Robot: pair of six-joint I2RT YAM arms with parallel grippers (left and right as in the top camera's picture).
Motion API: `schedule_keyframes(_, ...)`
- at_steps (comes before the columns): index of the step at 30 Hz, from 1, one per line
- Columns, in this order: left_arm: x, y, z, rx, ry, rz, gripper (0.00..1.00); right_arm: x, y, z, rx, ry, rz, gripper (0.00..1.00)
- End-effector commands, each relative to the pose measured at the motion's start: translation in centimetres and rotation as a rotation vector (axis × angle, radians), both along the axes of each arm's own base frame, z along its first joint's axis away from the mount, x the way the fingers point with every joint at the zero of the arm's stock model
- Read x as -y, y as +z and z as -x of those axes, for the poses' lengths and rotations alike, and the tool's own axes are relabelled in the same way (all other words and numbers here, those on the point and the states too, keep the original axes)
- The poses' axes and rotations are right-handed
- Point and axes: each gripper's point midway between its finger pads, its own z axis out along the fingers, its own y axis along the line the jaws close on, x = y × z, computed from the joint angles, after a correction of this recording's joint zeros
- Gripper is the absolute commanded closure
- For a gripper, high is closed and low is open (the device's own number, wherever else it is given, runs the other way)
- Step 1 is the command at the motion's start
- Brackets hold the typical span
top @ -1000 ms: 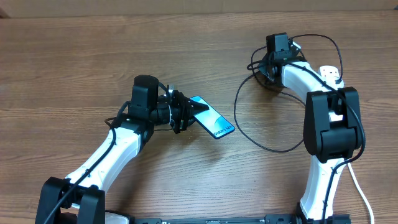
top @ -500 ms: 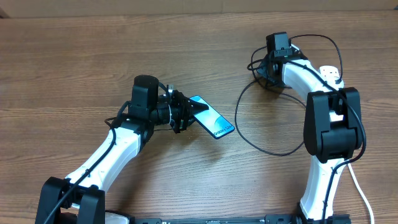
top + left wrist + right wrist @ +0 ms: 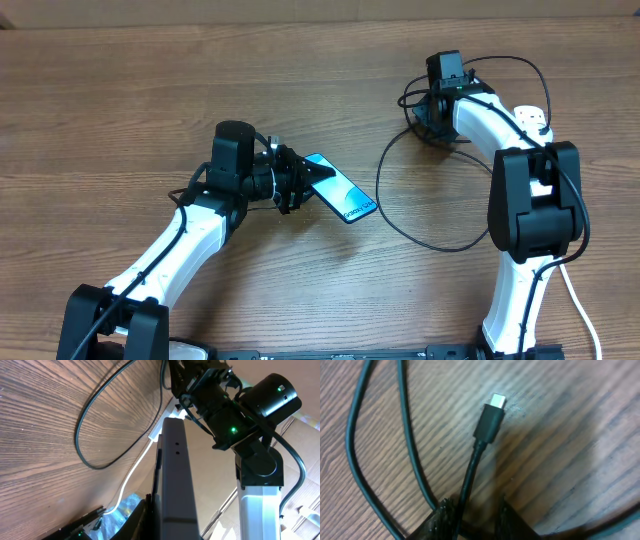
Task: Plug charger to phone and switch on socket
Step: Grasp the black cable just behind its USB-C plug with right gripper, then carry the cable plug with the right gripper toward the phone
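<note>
My left gripper (image 3: pixel 303 181) is shut on the phone (image 3: pixel 340 200), holding it tilted above the table with the light-blue screen up. In the left wrist view the phone's grey edge (image 3: pixel 175 475) stands between the jaws. The charger (image 3: pixel 385 212) loops in thin black cable across the table to my right gripper (image 3: pixel 430 120). In the right wrist view its small connector tip (image 3: pixel 490 419) lies flat on the wood. The cable runs back between the slightly parted fingers (image 3: pixel 442 516) of the open right gripper (image 3: pixel 475 519). The white socket (image 3: pixel 531 117) lies behind the right arm, mostly hidden.
The right arm (image 3: pixel 530 200) stands over the table's right side. The socket's thick white cord (image 3: pixel 578 300) trails toward the front edge. More black cable loops (image 3: pixel 360 455) lie beside the connector. Cardboard (image 3: pixel 300 460) shows beyond the table.
The right gripper squeezed in on the cable and has parted again. Its wrist shifted slightly and the cable loop moved a little. The left arm and phone have not moved.
</note>
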Motion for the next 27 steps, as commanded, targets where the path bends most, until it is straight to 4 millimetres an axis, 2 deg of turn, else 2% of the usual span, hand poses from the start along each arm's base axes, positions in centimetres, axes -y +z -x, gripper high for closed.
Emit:
schedule_keyframes(1, 0.0, 1.5, -0.5, 0.060, -0.008, 0.010, 0.87, 0.3, -4.1, 3.9, -0.156, -0.100, -0.033, 0.73)
schedule_keyframes(4, 0.0, 1.5, -0.5, 0.059, -0.008, 0.010, 0.87, 0.2, -4.1, 4.0, -0.156, -0.117, -0.043, 0.77)
schedule_keyframes(5, 0.0, 1.5, -0.4, 0.059, -0.008, 0.011, 0.87, 0.1, -4.1, 3.9, -0.154, -0.115, -0.047, 0.81)
schedule_keyframes(7, 0.1, 1.5, -0.4, 0.059, -0.009, 0.011, 0.87, 0.0, -4.1, 3.8, -0.151, -0.113, -0.055, 0.96)
schedule_keyframes(11, 0.1, 1.5, -0.4, 0.059, -0.009, 0.011, 0.87, -0.1, -3.7, 2.8, -0.119, -0.054, -0.043, 0.96)
schedule_keyframes(13, 0.1, 1.6, -0.3, 0.059, -0.014, 0.015, 0.87, 0.0, -2.9, 2.0, -0.099, -0.004, -0.028, 0.96)
schedule_keyframes(17, 0.2, 1.7, -0.1, 0.079, -0.038, 0.019, 0.92, 0.0, 1.0, -0.1, -0.033, 0.092, 0.000, 0.96)
schedule_keyframes(21, 0.3, 1.8, -0.1, 0.090, -0.046, 0.021, 0.96, -0.2, 7.0, -1.1, 0.041, 0.115, 0.004, 0.96)
schedule_keyframes(25, 0.2, 2.7, 0.0, 0.126, -0.077, 0.054, 0.96, -0.3, 12.2, 0.1, 0.072, 0.123, -0.001, 0.96)
schedule_keyframes(27, 0.1, 3.3, 0.0, 0.166, -0.102, 0.075, 0.96, -0.8, 14.7, 1.7, 0.073, 0.177, -0.016, 0.96)
